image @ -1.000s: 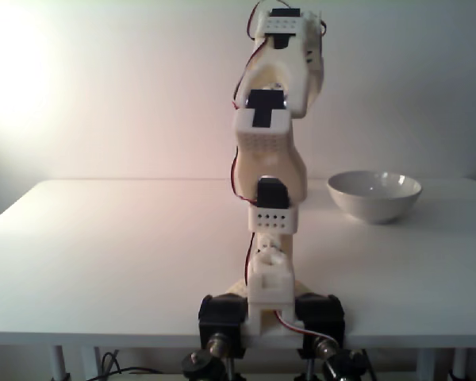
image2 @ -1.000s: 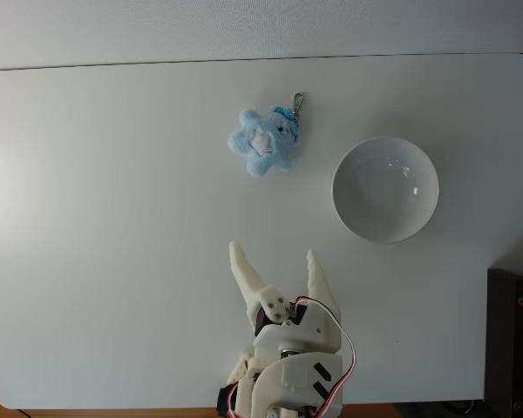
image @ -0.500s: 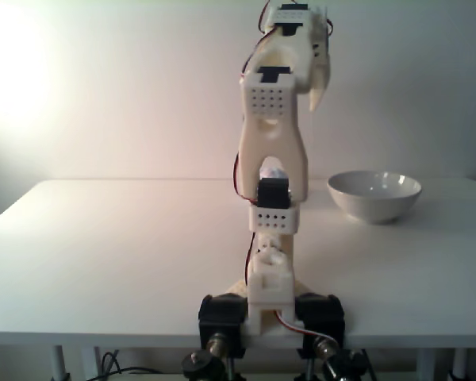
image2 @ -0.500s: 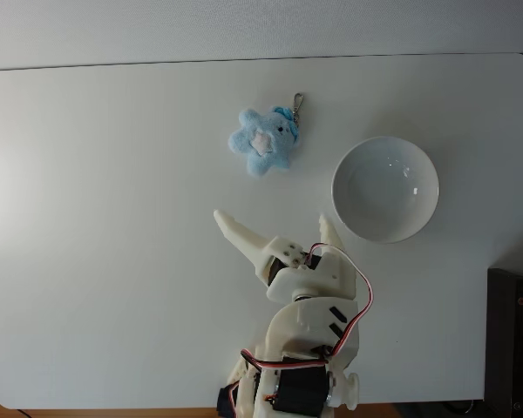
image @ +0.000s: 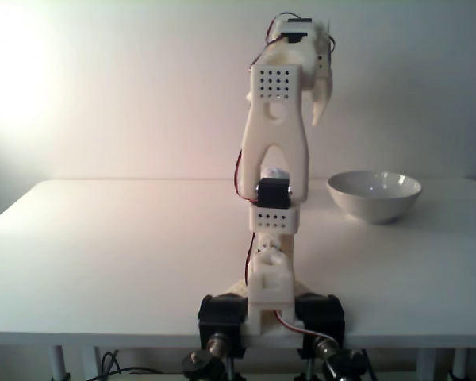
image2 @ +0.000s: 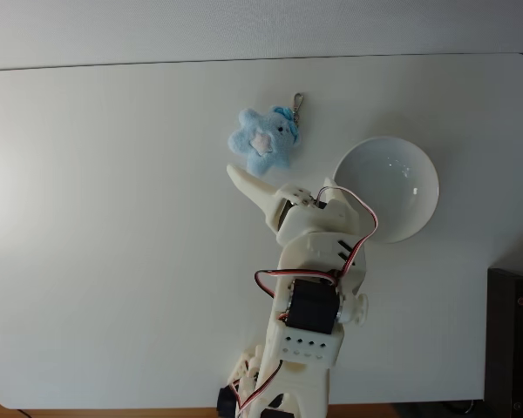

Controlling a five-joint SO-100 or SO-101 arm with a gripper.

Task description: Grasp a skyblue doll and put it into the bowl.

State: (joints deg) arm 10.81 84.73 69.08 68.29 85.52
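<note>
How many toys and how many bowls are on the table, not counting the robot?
Sky-blue plush dolls: 1
White bowls: 1
Total: 2

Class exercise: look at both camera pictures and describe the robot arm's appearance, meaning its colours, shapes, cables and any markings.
The arm is white moulded plastic with black motor blocks, dot-perforated panels and looping red, white and black cables. Its claw has two tapered, pointed white fingers.
</note>
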